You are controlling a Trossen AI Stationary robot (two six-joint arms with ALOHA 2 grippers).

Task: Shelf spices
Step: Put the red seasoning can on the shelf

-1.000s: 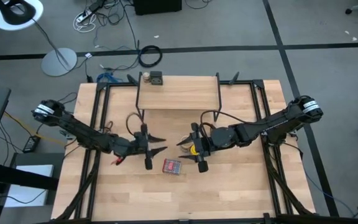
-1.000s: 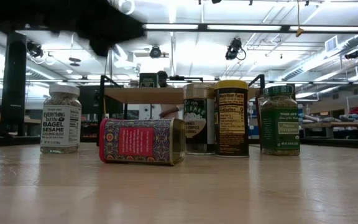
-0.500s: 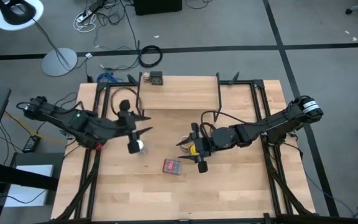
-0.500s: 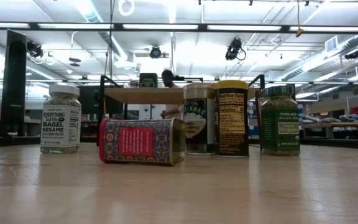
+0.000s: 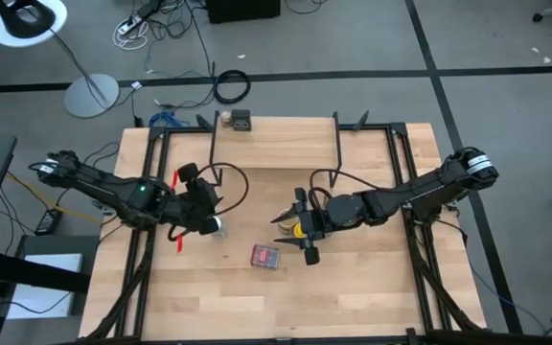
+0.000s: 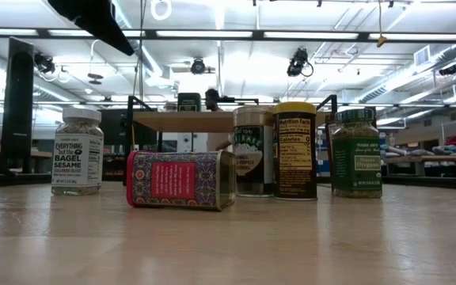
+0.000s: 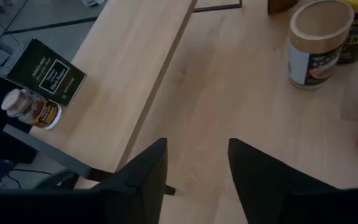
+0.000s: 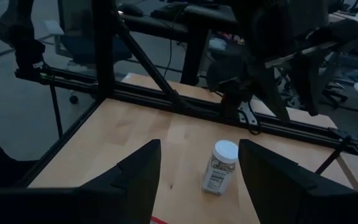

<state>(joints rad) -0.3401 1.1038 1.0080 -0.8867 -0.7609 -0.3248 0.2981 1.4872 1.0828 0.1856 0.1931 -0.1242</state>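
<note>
The white-lidded jar [image 8: 219, 167] looks light, rigid and probably slick glass; grip its body below the lid. Left claw [image 7: 196, 163] and right claw [image 8: 197, 163] both gape empty.

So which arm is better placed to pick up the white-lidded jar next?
Left, probably. In the high view the left pincer sits right beside the white-lidded jar, fingers open and empty. The right pincer, also open, hovers by the yellow-lidded jar, farther from that jar.
</note>
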